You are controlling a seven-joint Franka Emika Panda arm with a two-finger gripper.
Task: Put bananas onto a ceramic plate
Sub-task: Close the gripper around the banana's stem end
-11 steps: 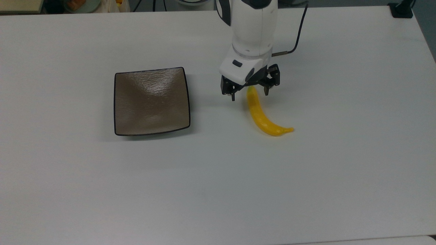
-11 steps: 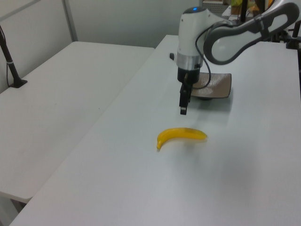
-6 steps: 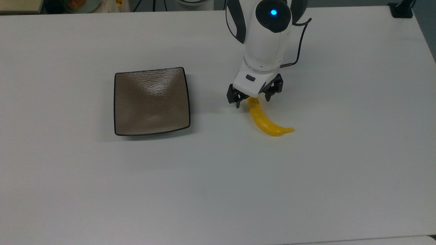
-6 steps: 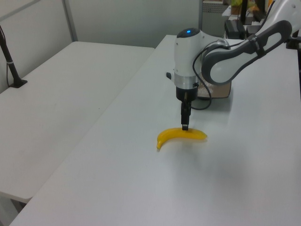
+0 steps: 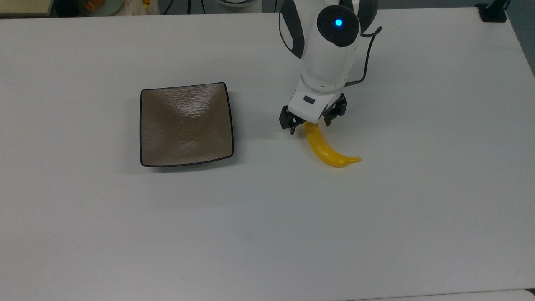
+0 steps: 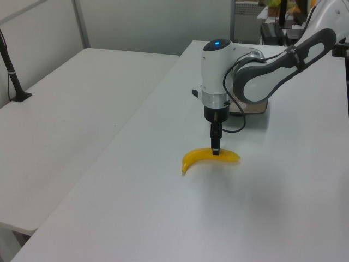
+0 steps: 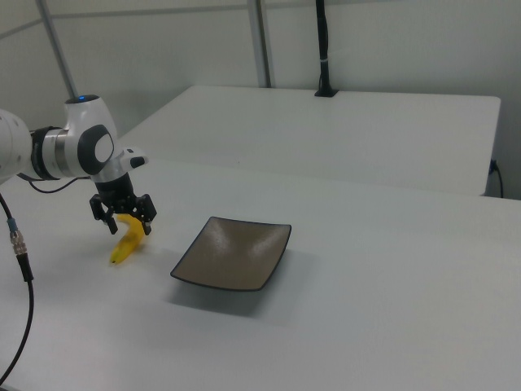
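Observation:
A bright yellow banana (image 5: 326, 148) lies on the white table (image 5: 267, 217), to the top view's right of the plate; it also shows in the left view (image 6: 199, 158) and the right view (image 7: 126, 244). My gripper (image 5: 309, 125) is low over the banana's upper end, open, one finger on each side of the fruit. In the right view the gripper (image 7: 128, 224) straddles that same end. The square grey-brown ceramic plate (image 5: 186, 124) with a thin black rim sits bare, clearly apart from the banana. In the left view the plate (image 6: 256, 105) is mostly hidden behind the arm.
A black cable (image 5: 368, 46) trails from the arm's wrist. A second white table (image 7: 326, 130) stands behind with a black post (image 7: 323, 49). Clutter lines the top view's far edge (image 5: 96, 6).
The gripper came forward and down from behind the banana's upper end until its open fingers straddle it. The banana and plate have not moved.

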